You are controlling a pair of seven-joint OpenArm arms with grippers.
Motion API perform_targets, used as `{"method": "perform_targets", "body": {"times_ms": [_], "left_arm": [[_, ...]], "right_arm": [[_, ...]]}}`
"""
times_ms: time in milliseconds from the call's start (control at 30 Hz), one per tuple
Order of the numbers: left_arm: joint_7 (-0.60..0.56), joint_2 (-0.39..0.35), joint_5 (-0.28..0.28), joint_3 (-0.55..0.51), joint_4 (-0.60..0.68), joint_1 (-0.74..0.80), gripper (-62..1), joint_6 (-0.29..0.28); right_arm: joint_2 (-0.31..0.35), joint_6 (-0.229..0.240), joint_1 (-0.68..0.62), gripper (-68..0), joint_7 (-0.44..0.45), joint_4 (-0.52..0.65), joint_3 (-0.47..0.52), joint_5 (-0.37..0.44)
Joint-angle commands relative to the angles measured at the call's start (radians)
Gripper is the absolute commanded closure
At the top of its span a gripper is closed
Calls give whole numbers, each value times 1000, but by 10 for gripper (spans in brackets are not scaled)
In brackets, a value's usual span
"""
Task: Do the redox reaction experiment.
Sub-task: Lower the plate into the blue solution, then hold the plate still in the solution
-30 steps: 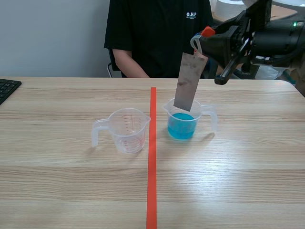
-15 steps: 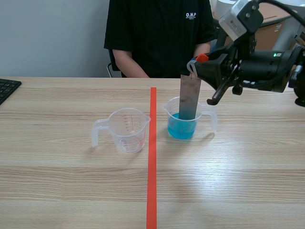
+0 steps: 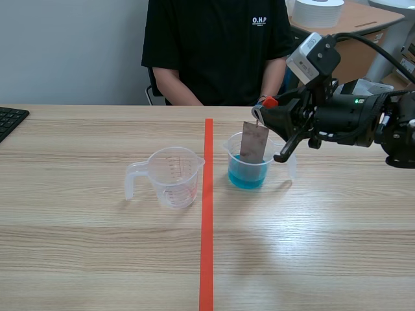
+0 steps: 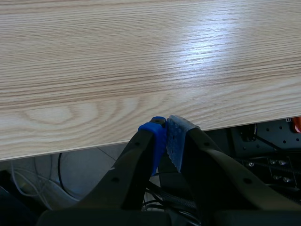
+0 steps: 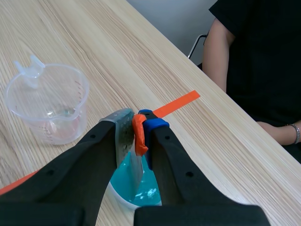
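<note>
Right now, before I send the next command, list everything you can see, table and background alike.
measuring cup with liquid: one, clear with blue liquid, just right of the tape line
empty measuring cup: one, clear, just left of the tape line
metal strip: one, grey-brown, upright, lower end inside the cup with liquid
tape line: one, orange-red, down the middle of the table
keyboard: one, black, at the table's far left edge
table: one, light wood
white roll: one, on the desk behind
person: one, black shirt, seated across the table
right gripper: one, black, shut on the metal strip above the cup
left gripper: one, black with blue pads, shut, at the table's near edge
</note>
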Motion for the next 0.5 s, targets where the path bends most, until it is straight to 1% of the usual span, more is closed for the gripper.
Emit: {"method": "perform_targets", "body": {"times_ms": [0, 467], "left_arm": [[-13, -3, -6, -8, 8, 13, -27, -1], [-13, -3, -6, -8, 8, 13, -27, -2]], "right_arm": [[8, 7, 33, -15, 16, 7, 7, -8], [8, 7, 36, -15, 16, 7, 7, -26]]}}
